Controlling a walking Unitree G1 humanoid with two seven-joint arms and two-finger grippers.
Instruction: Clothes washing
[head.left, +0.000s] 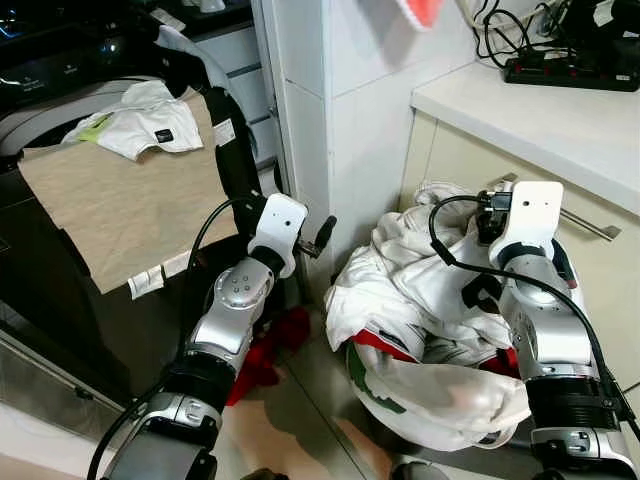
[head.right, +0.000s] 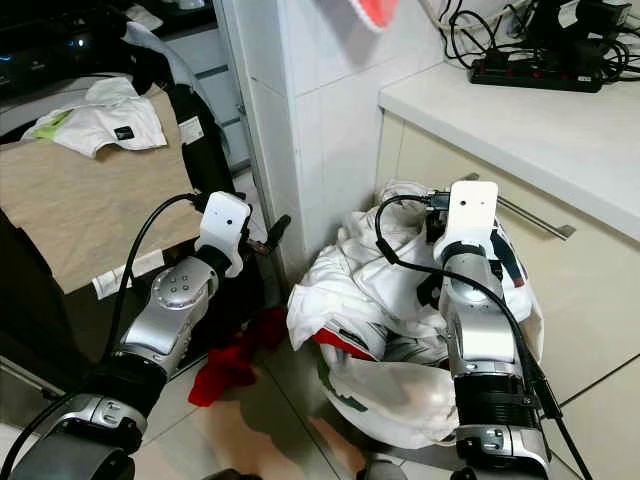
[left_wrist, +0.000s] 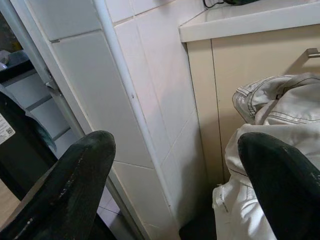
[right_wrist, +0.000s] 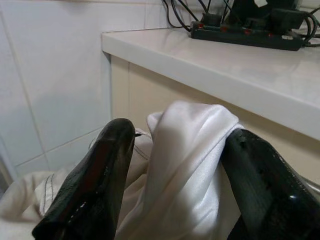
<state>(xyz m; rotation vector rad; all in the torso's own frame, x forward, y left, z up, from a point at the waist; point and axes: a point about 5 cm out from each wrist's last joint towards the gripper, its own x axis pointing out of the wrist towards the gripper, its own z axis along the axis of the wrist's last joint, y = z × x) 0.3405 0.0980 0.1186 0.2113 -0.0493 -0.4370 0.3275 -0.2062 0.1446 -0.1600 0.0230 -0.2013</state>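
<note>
right gripper (right_wrist: 175, 145) jaws grasping white cloth (right_wrist: 190, 165) below counter edge (right_wrist: 210, 75); left gripper (left_wrist: 175, 185) jaws released.

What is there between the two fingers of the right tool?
A fold of white cloth stands between the fingers of the right tool, as the right wrist view shows. It rises from the laundry pile beside the cabinet.

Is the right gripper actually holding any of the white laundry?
Yes. A fold of white fabric stands up between the right gripper's two black fingers, both pressed against it, above the clothes pile.
</note>
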